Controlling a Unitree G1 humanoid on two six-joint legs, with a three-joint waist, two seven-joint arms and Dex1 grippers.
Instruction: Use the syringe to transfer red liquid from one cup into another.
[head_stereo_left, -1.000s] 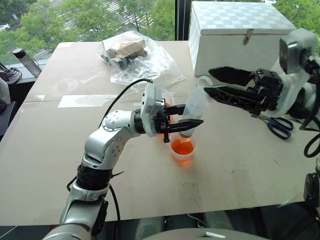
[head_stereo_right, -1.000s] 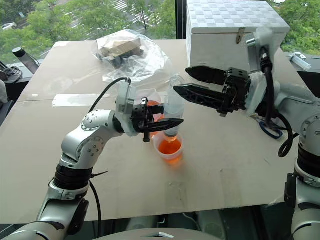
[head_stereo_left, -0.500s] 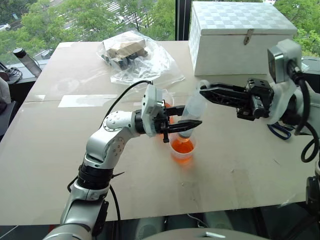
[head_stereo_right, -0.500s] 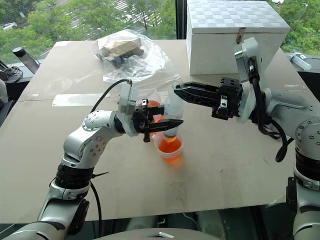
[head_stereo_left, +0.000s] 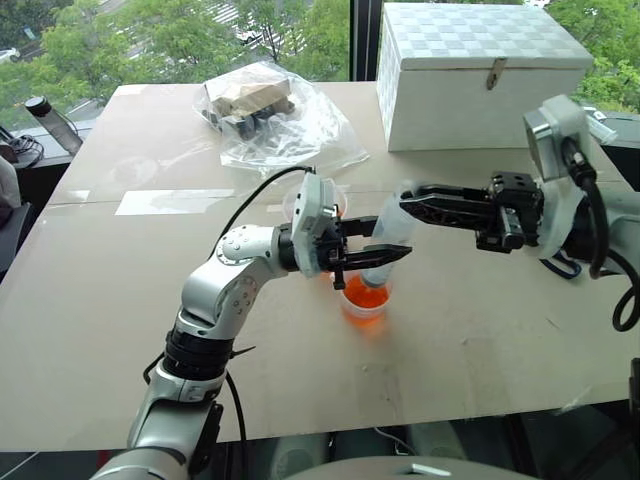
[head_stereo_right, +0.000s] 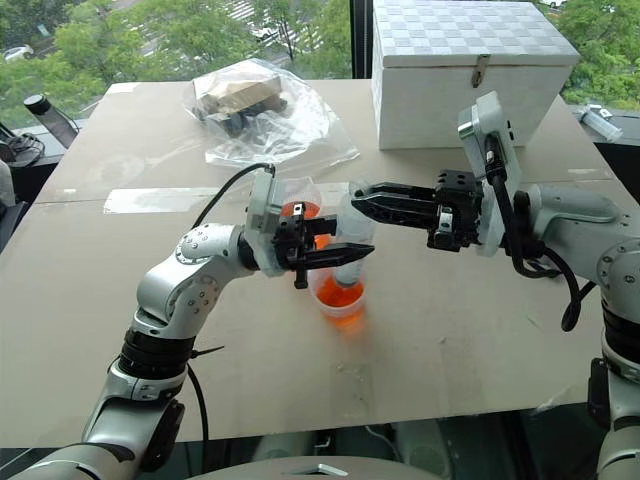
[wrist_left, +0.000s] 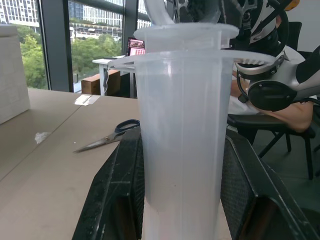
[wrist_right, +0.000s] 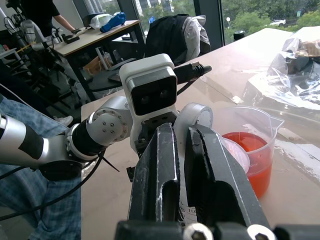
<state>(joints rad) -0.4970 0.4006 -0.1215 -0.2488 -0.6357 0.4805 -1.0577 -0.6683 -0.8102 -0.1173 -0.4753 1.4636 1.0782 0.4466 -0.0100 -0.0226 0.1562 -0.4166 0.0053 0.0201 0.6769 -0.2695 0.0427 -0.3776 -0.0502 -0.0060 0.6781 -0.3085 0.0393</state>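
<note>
Brown tabletop (head_stereo_left: 480, 340) lay under our arms; our left gripper (head_stereo_left: 385, 256) pinched the syringe (head_stereo_left: 388, 232) upright over the smaller cup (head_stereo_left: 364, 300) of red liquid (head_stereo_left: 365, 296); our right gripper (head_stereo_left: 408, 192) was pressed together at the plunger top; the taller cup (wrist_right: 255, 150) stood just behind.

Syringe (head_stereo_left: 385, 235) over possibly smaller cup (head_stereo_left: 364, 298)
</note>
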